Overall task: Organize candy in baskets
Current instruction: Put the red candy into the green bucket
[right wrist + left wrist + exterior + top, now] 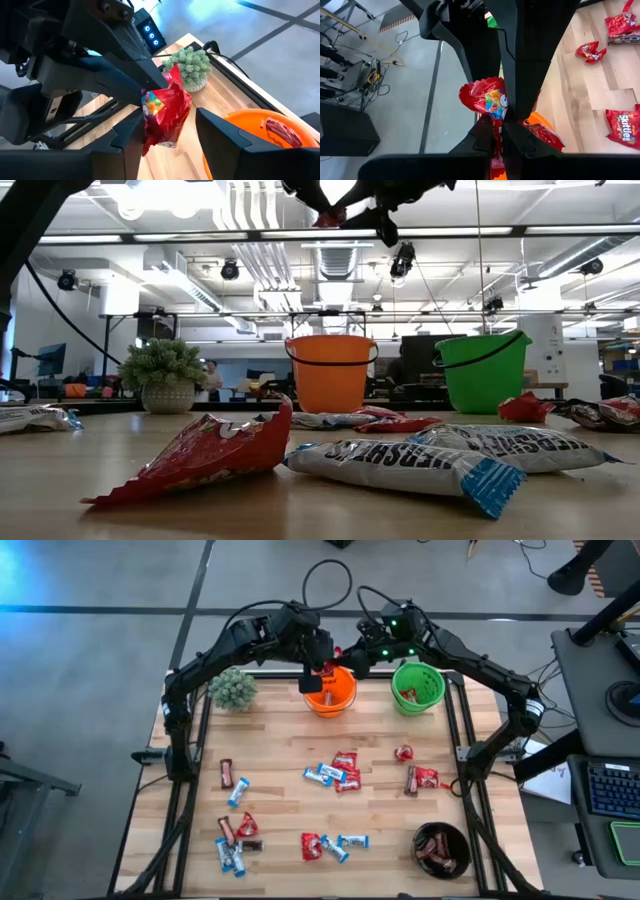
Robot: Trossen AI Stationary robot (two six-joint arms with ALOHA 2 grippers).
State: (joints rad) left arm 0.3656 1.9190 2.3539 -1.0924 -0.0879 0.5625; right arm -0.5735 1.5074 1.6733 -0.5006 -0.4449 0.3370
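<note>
one red candy packet [487,100] pinched in my left gripper [502,117] above the orange pail [331,690], right gripper [165,131] closing around it; next i release into the pail.

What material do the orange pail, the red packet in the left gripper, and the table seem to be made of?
Orange pail: probably plastic, smooth and evenly coloured, with a thin dark handle.
Red packet, pinched in the left gripper: glossy film, crinkled with bright glints.
Table: light wood, visible plank seams and grain.
</note>
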